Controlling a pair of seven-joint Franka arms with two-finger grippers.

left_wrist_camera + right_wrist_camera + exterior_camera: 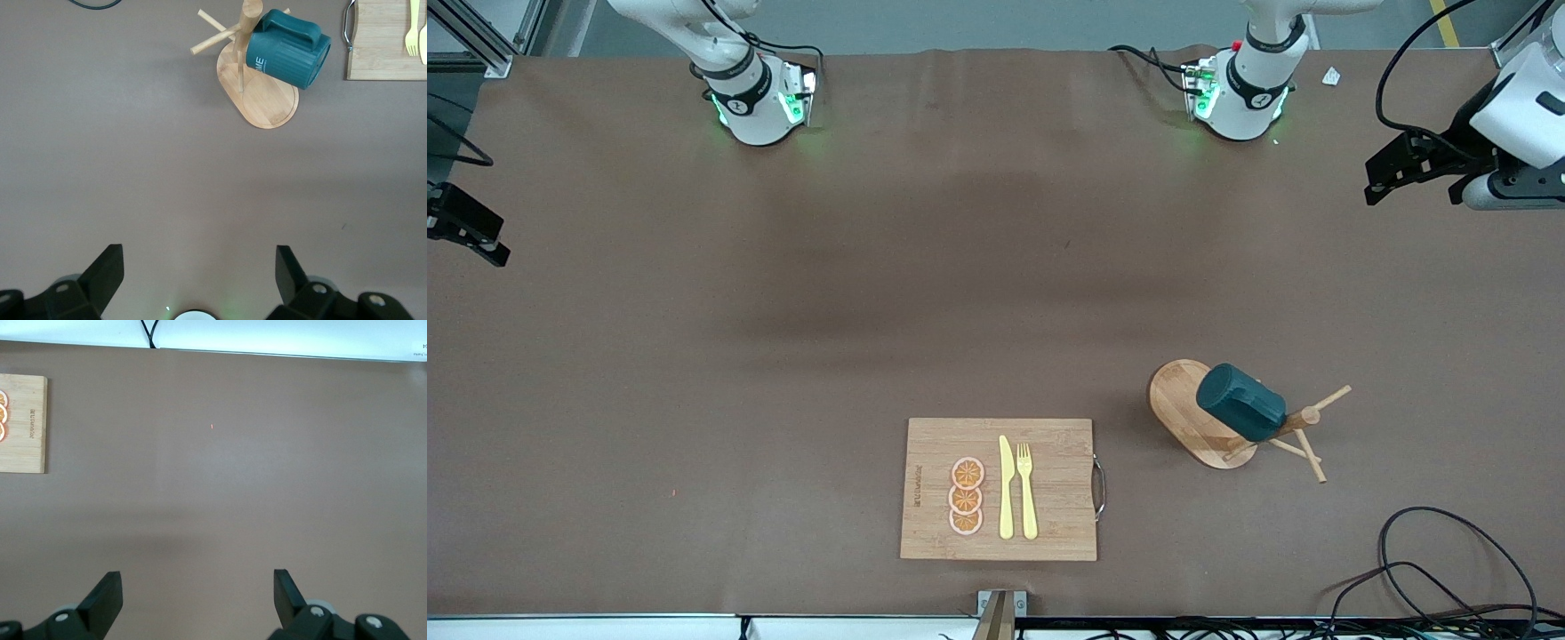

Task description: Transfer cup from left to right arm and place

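Front view shows the cup (1240, 403) hung on the wooden rack (1202, 415), both pincers (left pincer (199, 275), right pincer (197, 597)) apart and empty well away, so a careless pull could topple it.

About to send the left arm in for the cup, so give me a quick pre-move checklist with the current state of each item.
1. Cup on the wooden rack, hung on a peg, lying tilted: ok.
2. Cup handle visible and unobstructed in the left wrist view: ok.
3. Left gripper open and empty, over bare table at the left arm's end: ok.
4. Right gripper open and empty, waiting over the right arm's end of the table: ok.
5. Path to the cup free of the cutting board, which lies beside the rack toward the right arm's end: ok.
6. How firmly the cup sits on its peg: cannot tell.
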